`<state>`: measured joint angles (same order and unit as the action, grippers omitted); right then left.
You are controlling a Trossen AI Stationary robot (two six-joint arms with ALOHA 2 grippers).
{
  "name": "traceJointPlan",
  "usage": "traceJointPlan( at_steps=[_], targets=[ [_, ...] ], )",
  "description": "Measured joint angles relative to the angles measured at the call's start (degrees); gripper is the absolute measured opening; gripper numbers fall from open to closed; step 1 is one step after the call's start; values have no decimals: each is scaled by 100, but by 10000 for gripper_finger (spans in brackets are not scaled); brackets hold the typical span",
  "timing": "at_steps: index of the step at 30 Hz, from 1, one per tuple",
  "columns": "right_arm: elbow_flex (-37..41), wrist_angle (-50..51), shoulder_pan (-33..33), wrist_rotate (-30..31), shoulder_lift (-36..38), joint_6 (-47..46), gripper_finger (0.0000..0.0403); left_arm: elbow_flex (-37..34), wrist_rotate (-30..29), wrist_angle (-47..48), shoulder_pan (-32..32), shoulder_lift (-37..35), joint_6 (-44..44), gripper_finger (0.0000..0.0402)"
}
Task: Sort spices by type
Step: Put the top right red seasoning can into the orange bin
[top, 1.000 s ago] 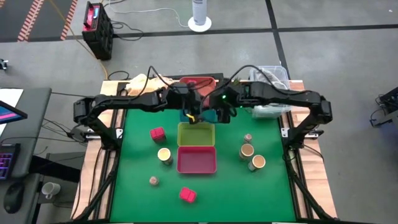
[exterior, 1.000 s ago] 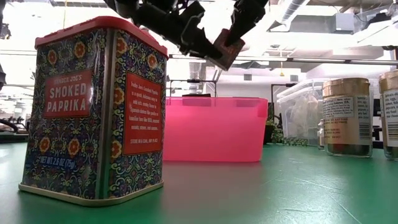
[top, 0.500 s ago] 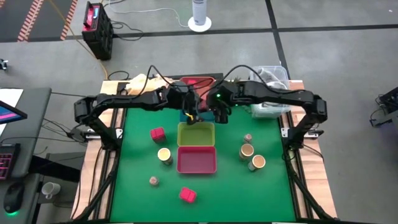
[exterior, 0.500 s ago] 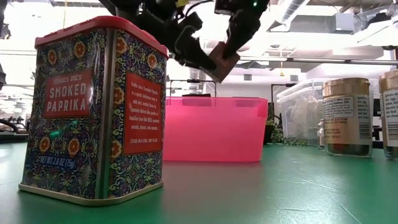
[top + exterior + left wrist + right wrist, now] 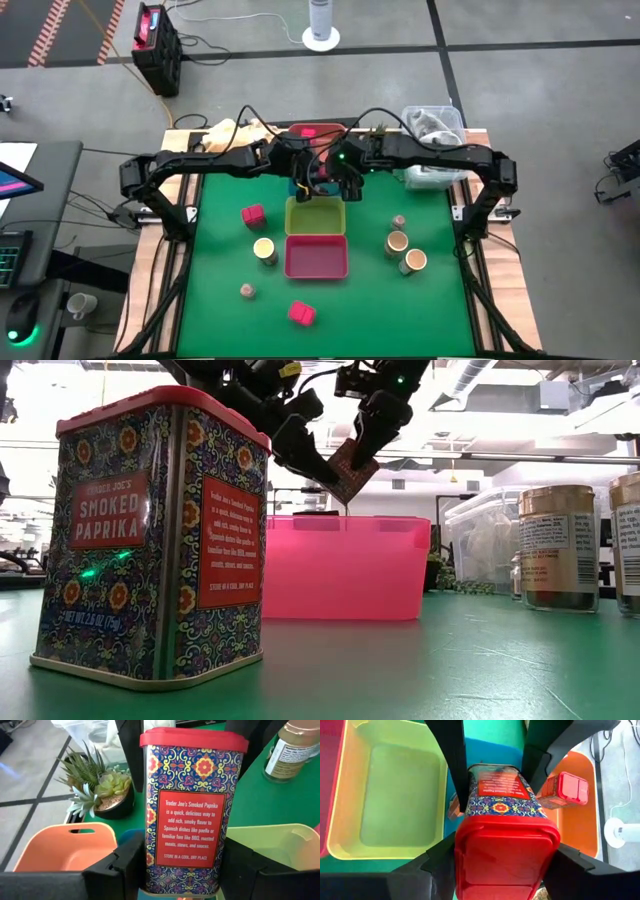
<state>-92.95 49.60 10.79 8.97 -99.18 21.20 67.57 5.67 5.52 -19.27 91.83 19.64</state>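
Observation:
A red-lidded, patterned paprika tin (image 5: 347, 468) hangs tilted in the air above the far trays, between both grippers. My left gripper (image 5: 182, 870) is shut on its base end and my right gripper (image 5: 502, 865) is still open around its lid end. On the green mat stand two more paprika tins (image 5: 253, 214) (image 5: 301, 313), three tan cylinders (image 5: 264, 249) (image 5: 397, 243) (image 5: 414, 262) and two tiny jars (image 5: 246, 291) (image 5: 399, 221). One further tin (image 5: 565, 790) stands upright in the orange tray. My left gripper pinches the tin's base end (image 5: 182, 880) between its two fingers (image 5: 125, 870), one on each broad side. The tin is lifted clear and stands lengthwise away from the fingers. My right gripper has the red lid end (image 5: 505, 845) between its open fingers (image 5: 440, 865), coming from above and the table's right, opposite the left gripper.
A yellow-green tray (image 5: 316, 216) and a pink tray (image 5: 316, 257) lie in the mat's middle, below the grippers. An orange tray (image 5: 65, 845) and a blue one sit beyond them. A potted succulent (image 5: 100, 787) and a clear plastic box (image 5: 432, 125) stand at the far edge.
My right gripper has moved toward the table's left and come onto the lid end of the tin held by my left gripper. The tin has sunk a little and tipped more steeply, lid end upward. The left gripper has stayed about where it was.

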Motion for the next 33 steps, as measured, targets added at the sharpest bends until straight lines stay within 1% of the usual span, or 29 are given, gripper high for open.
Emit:
traceJointPlan(
  at_steps=[4,7,14,18,22,33],
  targets=[
    [0,-68,-7,39,0,-172,261,0,-1,-93,0,0,16,192],
    [0,-317,-14,35,-4,-240,260,28,8,-248,2,-7,18,192],
    [0,-255,-16,28,-11,-293,260,28,6,-250,7,-9,48,192],
    [0,-118,-16,17,-11,-126,261,28,13,-228,7,-9,51,192],
    [0,-14,-16,-41,-11,-125,261,28,125,-225,7,-9,75,192],
    [0,-26,-16,-168,-11,-470,264,28,151,-170,7,-9,238,193]
  ],
)
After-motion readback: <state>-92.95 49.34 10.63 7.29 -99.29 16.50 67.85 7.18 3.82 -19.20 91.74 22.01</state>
